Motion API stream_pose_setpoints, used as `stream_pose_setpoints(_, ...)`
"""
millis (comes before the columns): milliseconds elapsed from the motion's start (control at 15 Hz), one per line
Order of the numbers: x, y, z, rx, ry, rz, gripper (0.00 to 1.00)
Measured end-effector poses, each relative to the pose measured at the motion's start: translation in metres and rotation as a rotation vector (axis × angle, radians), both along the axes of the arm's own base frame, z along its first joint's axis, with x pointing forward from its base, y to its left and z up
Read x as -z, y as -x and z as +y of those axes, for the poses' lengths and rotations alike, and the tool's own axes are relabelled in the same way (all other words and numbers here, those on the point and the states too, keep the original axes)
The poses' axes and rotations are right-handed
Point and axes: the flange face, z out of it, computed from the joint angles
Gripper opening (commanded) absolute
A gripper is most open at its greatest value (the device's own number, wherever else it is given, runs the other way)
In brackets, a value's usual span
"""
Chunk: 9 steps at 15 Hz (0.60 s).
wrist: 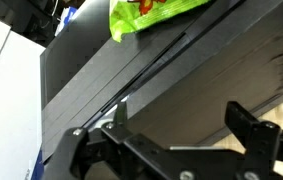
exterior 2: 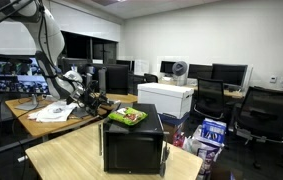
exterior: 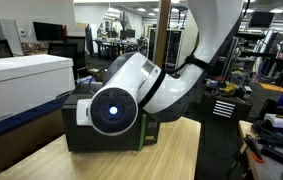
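In the wrist view my gripper (wrist: 181, 125) is open, with nothing between its dark fingers (wrist: 251, 128). Just beyond them runs the side of a black box (wrist: 91, 80) standing on a wooden table (wrist: 206, 85). A green snack bag (wrist: 156, 14) lies on top of the box. In one exterior view the black box (exterior 2: 133, 148) carries the green bag (exterior 2: 128, 117). In the other the white arm (exterior: 131, 90) hides most of the box (exterior: 81, 135) and the gripper itself. In an exterior view the arm (exterior 2: 51, 50) curves down from the upper left towards the box.
A white case (exterior: 21, 85) stands beside the box. A white box (exterior 2: 166, 97) sits on a brown carton, with office chairs (exterior 2: 261, 110) and monitors behind. A blue package (exterior 2: 211, 132) lies low at the right. Papers and clutter cover the left desk (exterior 2: 56, 110).
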Motion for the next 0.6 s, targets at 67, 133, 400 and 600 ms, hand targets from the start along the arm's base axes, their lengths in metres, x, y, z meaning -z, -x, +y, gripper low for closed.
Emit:
stream_pose_setpoints(67, 0.001, 0.003, 0.001, -0.003, 0.000, 0.008, 1.00)
stream_pose_setpoints(133, 0.004, 0.007, 0.003, -0.006, 0.001, 0.020, 1.00)
stream_pose_setpoints(400, 0.010, 0.015, 0.005, -0.009, 0.001, 0.040, 0.67)
stream_pose_setpoints(600, 0.012, 0.019, 0.004, -0.016, 0.011, 0.056, 0.45)
